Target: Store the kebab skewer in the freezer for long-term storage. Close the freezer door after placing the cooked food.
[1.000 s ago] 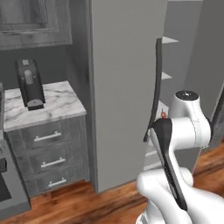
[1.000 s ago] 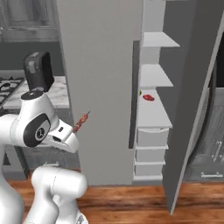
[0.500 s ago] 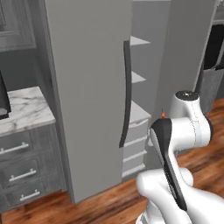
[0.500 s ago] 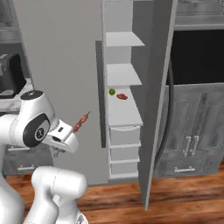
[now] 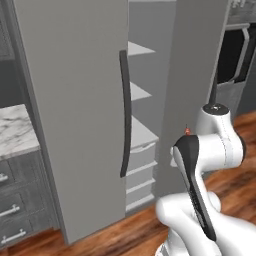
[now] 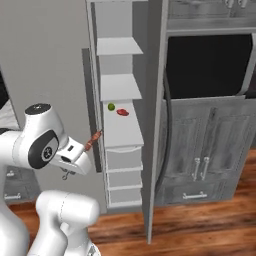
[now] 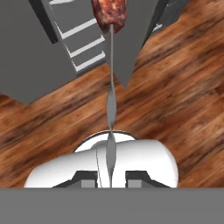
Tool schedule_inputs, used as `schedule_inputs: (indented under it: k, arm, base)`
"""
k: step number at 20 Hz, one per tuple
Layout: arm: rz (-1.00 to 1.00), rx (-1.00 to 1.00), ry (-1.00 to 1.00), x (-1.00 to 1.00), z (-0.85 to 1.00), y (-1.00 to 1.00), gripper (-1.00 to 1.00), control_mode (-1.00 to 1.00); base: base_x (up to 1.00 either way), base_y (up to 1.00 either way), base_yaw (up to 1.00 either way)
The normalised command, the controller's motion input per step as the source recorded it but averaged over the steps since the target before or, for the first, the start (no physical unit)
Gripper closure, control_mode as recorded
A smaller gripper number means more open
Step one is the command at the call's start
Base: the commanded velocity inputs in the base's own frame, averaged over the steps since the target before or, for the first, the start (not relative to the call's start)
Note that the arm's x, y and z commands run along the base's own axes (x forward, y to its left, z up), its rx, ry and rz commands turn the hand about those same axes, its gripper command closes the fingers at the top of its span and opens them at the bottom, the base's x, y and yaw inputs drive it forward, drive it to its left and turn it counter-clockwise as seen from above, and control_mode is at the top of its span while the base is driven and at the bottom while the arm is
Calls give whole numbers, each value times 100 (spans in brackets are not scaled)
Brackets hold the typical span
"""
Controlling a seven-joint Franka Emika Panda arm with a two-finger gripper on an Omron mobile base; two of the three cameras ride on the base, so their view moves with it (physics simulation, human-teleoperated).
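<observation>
Kebab skewer (image 7: pixel 111 94) sits clamped in the pincer (image 7: pixel 111 178), its thin silvery stick running straight out from between the closed fingertips to the red-brown meat chunks at its far end. In the right base view the pincer (image 6: pixel 75 152) hangs at mid height with the skewer (image 6: pixel 93 141) angling up and away from it toward the freezer (image 6: pixel 120 130). The freezer stands open just beyond the skewer's tip, with white shelves above and white drawers below. On the shelf past the tip and slightly above the pincer lie a small red lump (image 6: pixel 122 112) and a small green round thing (image 6: pixel 111 106), near each other. The freezer door (image 6: pixel 155 120) stands swung open on the far side of that compartment, edge-on. Below the pincer lies the wooden floor (image 7: pixel 175 87).
</observation>
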Motion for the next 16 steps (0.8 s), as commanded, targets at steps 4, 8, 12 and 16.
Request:
schedule_inputs:
  k: [4,8,12,16]
  arm:
    - [0,0,0,0,0,0,100,100]
    - [0,0,0,0,0,0,100,100]
    - [0,0,0,0,0,0,100,100]
    - [0,0,0,0,0,0,100,100]
  base:
    - [52,0,0]
    - [51,0,0]
    - [61,-6,0]
    - [71,-20,9]
